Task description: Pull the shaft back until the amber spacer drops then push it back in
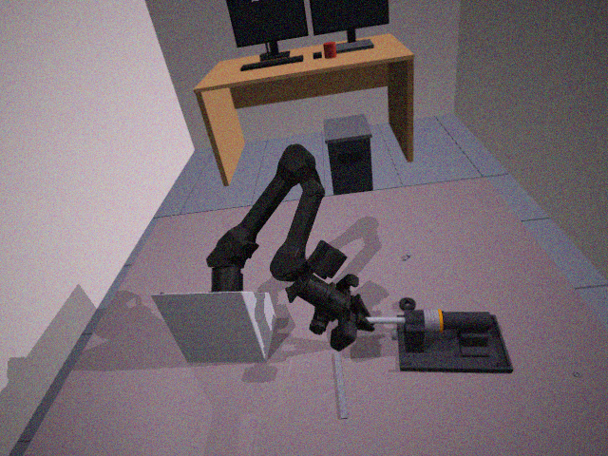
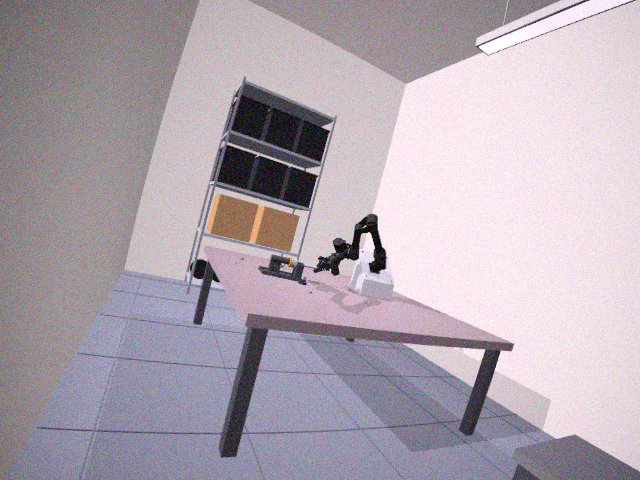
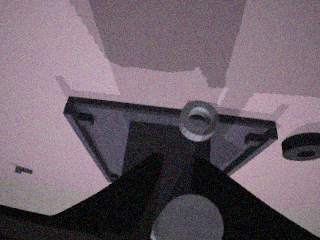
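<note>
A plain room with pale walls, a grey tiled floor and some furniture.

The table has a pinkish top and dark legs. At 11 o'clock from it, against the back wall, stands a metal shelf rack with dark bins on the upper levels and brown boxes lower down. A long ceiling lamp hangs at 1 o'clock. In the top view, a wooden desk stands at 12 o'clock, carrying two dark monitors, keyboards and a red cup. A dark cabinet stands just in front of the desk, on the tiled floor.
</note>
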Robot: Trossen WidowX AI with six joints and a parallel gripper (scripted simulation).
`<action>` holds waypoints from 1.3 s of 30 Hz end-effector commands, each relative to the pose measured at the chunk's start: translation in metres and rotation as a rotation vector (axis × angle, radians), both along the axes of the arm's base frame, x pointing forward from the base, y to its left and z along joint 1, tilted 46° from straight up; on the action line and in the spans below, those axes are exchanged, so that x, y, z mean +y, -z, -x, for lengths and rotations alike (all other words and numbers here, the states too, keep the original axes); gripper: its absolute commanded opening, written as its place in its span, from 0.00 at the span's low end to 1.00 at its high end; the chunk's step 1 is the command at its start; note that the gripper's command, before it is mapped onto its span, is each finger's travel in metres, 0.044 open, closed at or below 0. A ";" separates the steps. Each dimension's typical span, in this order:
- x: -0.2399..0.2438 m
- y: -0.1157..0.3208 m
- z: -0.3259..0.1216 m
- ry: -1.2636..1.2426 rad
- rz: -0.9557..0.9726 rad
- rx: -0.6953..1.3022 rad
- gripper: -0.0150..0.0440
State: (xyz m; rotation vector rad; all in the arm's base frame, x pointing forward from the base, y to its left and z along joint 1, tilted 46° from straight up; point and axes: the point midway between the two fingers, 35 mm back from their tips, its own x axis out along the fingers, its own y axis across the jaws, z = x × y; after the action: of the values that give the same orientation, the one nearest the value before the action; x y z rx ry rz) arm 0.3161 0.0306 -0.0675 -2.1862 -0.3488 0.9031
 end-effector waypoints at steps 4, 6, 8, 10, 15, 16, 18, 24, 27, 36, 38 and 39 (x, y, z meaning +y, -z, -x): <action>0.001 0.000 0.003 -0.003 0.001 0.002 0.25; 0.001 0.000 0.003 -0.003 0.001 0.002 0.25; 0.001 0.000 0.003 -0.003 0.001 0.002 0.25; 0.001 0.000 0.003 -0.003 0.001 0.002 0.25; 0.001 0.000 0.004 -0.003 0.001 0.002 0.25; 0.001 0.000 0.004 -0.003 0.001 0.002 0.25; 0.001 0.000 0.004 -0.003 0.001 0.002 0.25; 0.001 0.000 0.005 -0.003 0.001 0.002 0.25; 0.001 0.000 0.005 -0.003 0.001 0.002 0.25; 0.001 0.000 0.006 -0.003 0.001 0.002 0.25; 0.001 0.000 0.006 -0.003 0.001 0.002 0.25; 0.001 0.000 0.006 -0.003 0.001 0.002 0.25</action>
State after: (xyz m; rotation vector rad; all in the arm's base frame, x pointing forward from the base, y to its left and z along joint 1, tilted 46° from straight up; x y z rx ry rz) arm 0.3120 0.0307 -0.0676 -2.1862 -0.3486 0.9033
